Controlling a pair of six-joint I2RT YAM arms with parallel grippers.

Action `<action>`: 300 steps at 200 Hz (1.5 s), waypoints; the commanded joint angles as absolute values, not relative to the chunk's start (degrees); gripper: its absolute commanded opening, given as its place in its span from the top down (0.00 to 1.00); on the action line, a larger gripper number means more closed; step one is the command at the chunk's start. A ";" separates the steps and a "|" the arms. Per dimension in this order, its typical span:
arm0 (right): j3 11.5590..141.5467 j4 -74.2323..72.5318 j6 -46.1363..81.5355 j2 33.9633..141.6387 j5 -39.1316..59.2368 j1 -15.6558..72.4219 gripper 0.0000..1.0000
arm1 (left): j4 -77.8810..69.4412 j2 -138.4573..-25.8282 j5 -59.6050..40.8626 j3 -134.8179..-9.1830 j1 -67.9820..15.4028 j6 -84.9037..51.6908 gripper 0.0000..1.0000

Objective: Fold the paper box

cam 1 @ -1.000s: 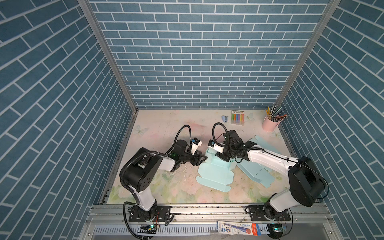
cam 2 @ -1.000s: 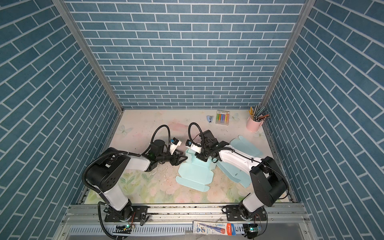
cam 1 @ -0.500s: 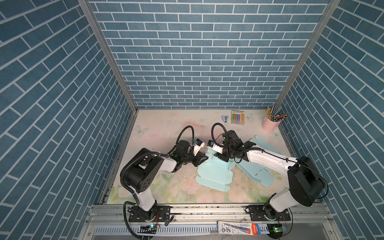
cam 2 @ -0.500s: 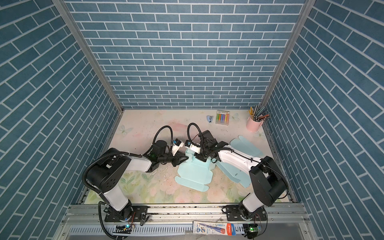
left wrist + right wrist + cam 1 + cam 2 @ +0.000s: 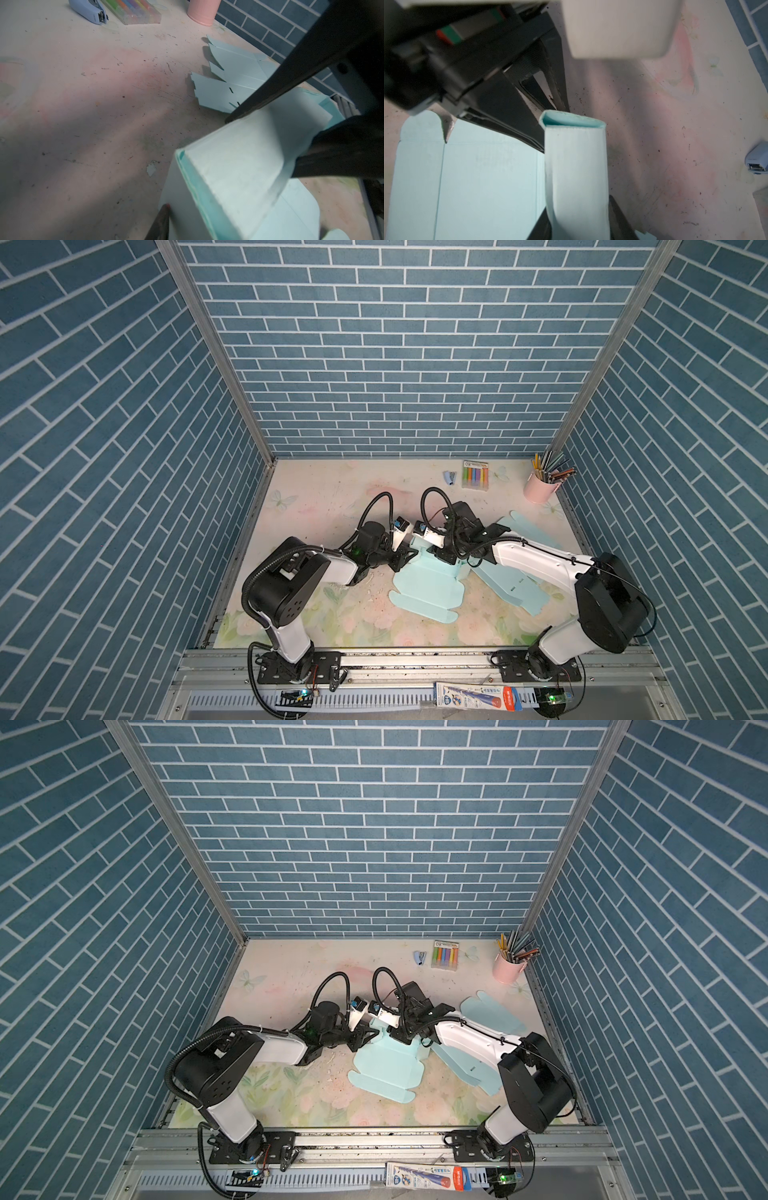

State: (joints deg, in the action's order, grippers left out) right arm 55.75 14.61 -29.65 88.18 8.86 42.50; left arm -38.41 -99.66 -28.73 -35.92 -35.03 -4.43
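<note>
- Nearest, the pale blue paper box [image 5: 428, 593] is lying flat on the floral tabletop [image 5: 332, 497], far edge folded up.
- The right gripper [image 5: 579, 220] is clamping that raised fold and the left gripper is closing around its end.
- Beyond, the right arm [image 5: 536, 560] is partly hiding a second blue blank [image 5: 515, 593].

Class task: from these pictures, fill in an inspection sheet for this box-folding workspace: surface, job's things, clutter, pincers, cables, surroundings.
Surface: floral table, scuffed and speckled with dirt.
Job's things: paper box mostly flat, one folded wall raised at its far end; spare blank flat to its right, partly under the right arm.
Clutter: stapler, marker pack and pink pencil cup along the far edge.
Pincers: right pincer shut on the raised wall; left pincer straddles that wall's end, grip uncertain.
Cables: black cable loops rise behind both pincers, clear of the paper.
Surroundings: blue brick-pattern walls on three sides; metal rail in front.
</note>
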 commanded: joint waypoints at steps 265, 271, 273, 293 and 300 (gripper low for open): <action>34.48 -26.83 39.33 85.20 43.98 31.63 0.46 | -55.96 -101.32 -1.33 -29.35 -47.60 0.41 0.93; 33.75 -28.53 40.73 85.50 44.49 31.72 0.47 | -56.21 -101.58 -1.17 -29.47 -47.60 0.65 0.92; 33.53 -29.06 41.12 85.58 44.61 31.73 0.48 | -56.35 -101.66 -1.15 -29.49 -47.63 0.69 0.92; 32.78 -31.97 43.29 86.73 45.04 32.45 0.49 | -57.60 -102.20 -0.99 -29.49 -47.67 0.88 0.90; 32.65 -32.65 43.86 87.36 45.24 32.72 0.49 | -57.85 -102.47 -1.09 -29.57 -47.64 0.98 0.89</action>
